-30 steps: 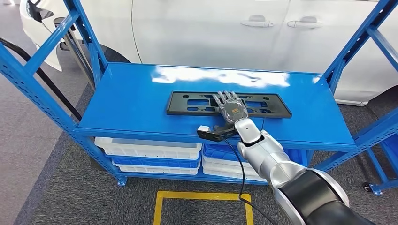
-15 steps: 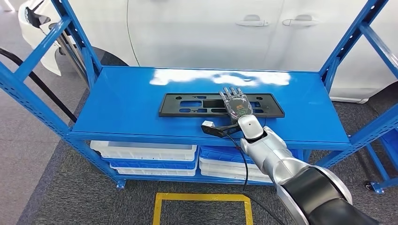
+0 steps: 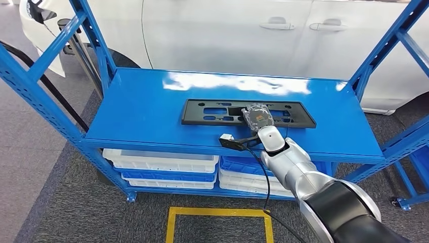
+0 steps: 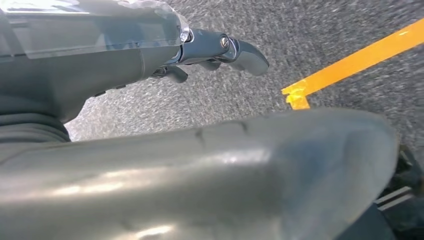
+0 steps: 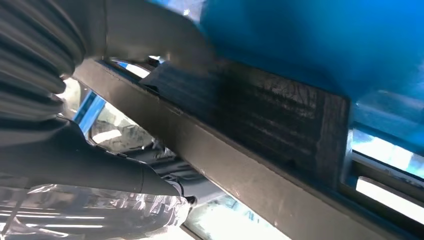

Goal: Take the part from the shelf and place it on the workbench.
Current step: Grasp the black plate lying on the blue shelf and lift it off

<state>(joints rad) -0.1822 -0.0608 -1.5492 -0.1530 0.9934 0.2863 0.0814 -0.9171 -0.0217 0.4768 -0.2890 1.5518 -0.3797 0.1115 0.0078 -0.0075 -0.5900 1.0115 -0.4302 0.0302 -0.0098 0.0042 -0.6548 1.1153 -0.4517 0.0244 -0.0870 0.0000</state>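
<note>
The part is a long, flat black plastic frame with cut-outs, lying across the middle of the blue shelf top. My right hand sits on its near edge right of centre, fingers curled down over it. In the right wrist view the part's edge runs between my thumb and my fingers, so the hand grips it. The part still lies flat on the shelf. My left hand hangs over the grey floor, holding nothing, fingers apart.
Blue shelf uprights rise at the left and right. A white car stands close behind the shelf. White and blue bins fill the lower level. A yellow floor marking lies in front, and a black hose hangs at the left.
My right hand's fingers, stretched flat over the part before, have curled in around its near edge. The camera swayed slightly; the part has not left the shelf.
</note>
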